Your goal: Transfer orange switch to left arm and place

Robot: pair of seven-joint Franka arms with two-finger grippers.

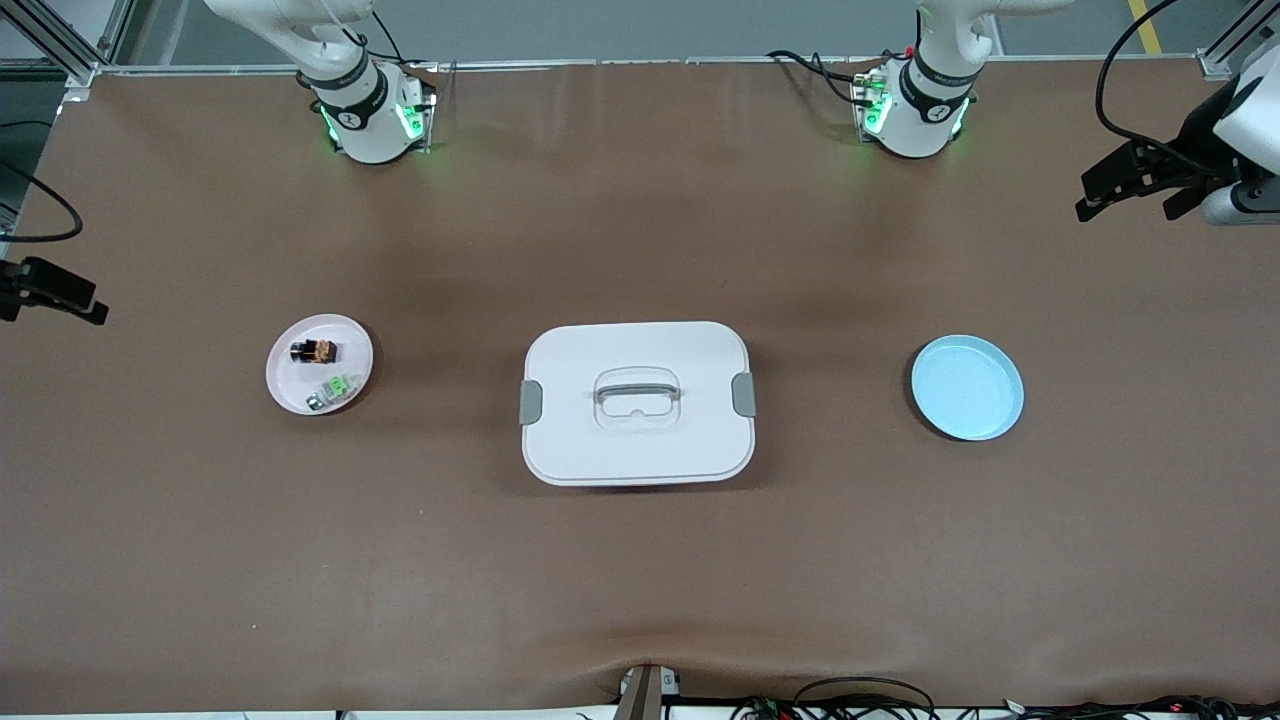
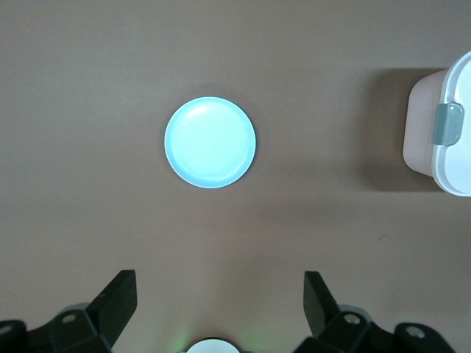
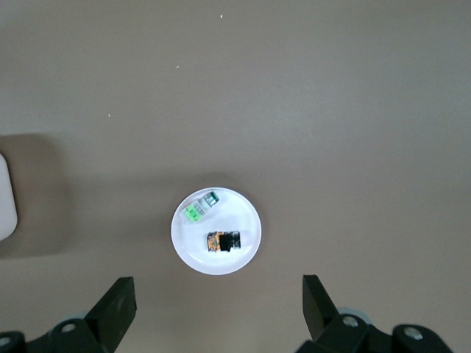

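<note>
Both grippers hang open and empty: the left gripper (image 2: 219, 309) over bare table near the blue plate (image 1: 967, 387), the right gripper (image 3: 218, 312) by the pink plate (image 1: 319, 364), each cut off at its wrist view's edge. Orange switch (image 1: 314, 351) lies on the pink plate beside a green switch (image 1: 336, 389). White box (image 1: 637, 402) sits between the plates.

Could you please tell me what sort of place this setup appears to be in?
Probably a robotics lab: two arm bases bolted to a brown-covered table, aluminium framing at its corners, loose cables along the edge, and staged props like the box.
</note>
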